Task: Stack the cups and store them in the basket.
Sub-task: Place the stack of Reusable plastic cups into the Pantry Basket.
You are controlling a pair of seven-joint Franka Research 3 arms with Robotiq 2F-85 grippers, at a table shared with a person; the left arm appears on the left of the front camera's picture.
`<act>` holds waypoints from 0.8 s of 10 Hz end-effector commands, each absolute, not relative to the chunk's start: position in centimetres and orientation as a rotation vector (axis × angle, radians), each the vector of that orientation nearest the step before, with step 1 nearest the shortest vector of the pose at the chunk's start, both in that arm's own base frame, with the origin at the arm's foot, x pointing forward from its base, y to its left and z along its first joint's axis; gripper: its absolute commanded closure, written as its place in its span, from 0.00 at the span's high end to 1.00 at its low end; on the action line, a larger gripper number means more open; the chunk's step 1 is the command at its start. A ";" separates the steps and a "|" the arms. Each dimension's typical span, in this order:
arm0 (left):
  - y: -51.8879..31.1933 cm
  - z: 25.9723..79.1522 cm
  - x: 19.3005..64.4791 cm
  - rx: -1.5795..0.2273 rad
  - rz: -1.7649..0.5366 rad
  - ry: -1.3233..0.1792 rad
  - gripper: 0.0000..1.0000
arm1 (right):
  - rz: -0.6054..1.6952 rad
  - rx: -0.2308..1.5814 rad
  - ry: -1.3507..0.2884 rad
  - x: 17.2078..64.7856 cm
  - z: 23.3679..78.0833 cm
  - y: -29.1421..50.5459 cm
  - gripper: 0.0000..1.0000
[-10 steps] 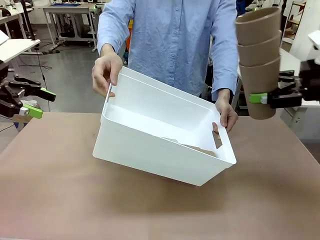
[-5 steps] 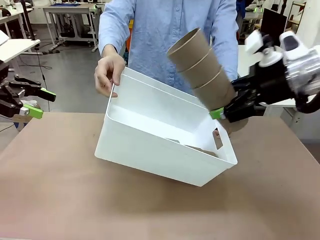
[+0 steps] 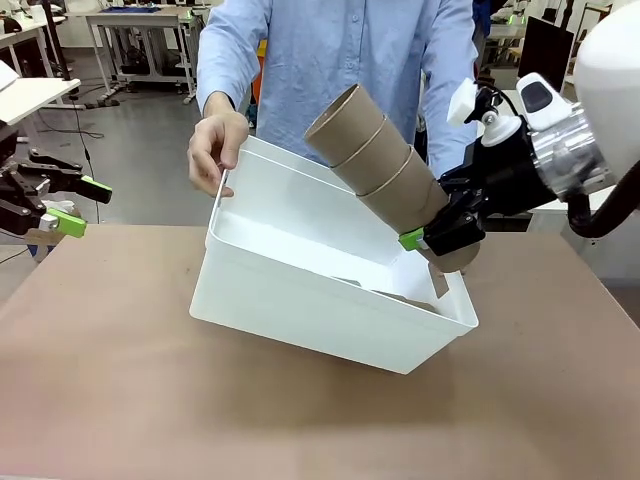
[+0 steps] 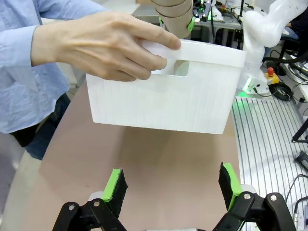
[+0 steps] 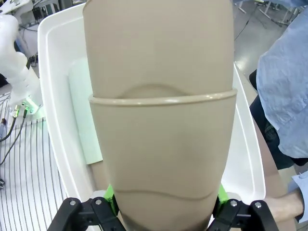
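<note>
A person's hand (image 3: 215, 150) holds the white basket (image 3: 300, 290) tilted above the table, its opening turned toward me. My right gripper (image 3: 438, 238) is shut on the bottom cup of a stack of three tan cups (image 3: 375, 165). The stack leans left over the basket's right end. In the right wrist view the stack (image 5: 159, 110) stands between my green pads (image 5: 109, 195), with a flat pale mint green thing (image 5: 84, 115) lying in the basket (image 5: 48, 72) below. A flat brown thing also lies inside. My left gripper (image 3: 60, 205) hangs open at the far left, apart from the basket (image 4: 163, 101).
The person stands at the far side, a blue sleeve (image 5: 284, 96) close beside the basket. The hand (image 4: 106, 45) grips the slot handle nearest my left gripper (image 4: 172, 185). Brown table (image 3: 150, 400) lies bare in front of the basket. Workbenches stand in the background.
My right arm has swung the cup stack from upright at the right to leaning left and lower over the basket's right end. The left arm has not moved.
</note>
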State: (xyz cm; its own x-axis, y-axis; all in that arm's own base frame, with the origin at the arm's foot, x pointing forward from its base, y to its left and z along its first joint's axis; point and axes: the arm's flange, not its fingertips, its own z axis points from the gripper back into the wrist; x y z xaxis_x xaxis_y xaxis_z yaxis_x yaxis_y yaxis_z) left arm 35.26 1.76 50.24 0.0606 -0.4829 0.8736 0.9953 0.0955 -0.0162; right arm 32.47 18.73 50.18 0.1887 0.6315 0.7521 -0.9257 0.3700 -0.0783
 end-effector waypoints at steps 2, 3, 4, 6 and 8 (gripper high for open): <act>1.8 50.6 35.2 -0.796 -1.312 -0.840 1.00 | 1.149 0.456 -0.819 32.0 50.6 18.0 0.84; 1.8 50.6 35.2 -0.796 -1.312 -0.840 1.00 | 1.149 0.456 -0.819 32.0 50.6 18.0 0.84; 1.8 50.6 35.2 -0.796 -1.312 -0.840 1.00 | 1.149 0.456 -0.819 32.0 50.6 18.0 0.84; 1.8 50.6 35.2 -0.796 -1.312 -0.840 1.00 | 1.177 0.387 -0.745 33.7 50.6 20.2 0.84; 1.8 50.6 35.2 -0.796 -1.312 -0.840 1.00 | 1.220 0.369 -0.687 35.9 49.9 21.9 0.84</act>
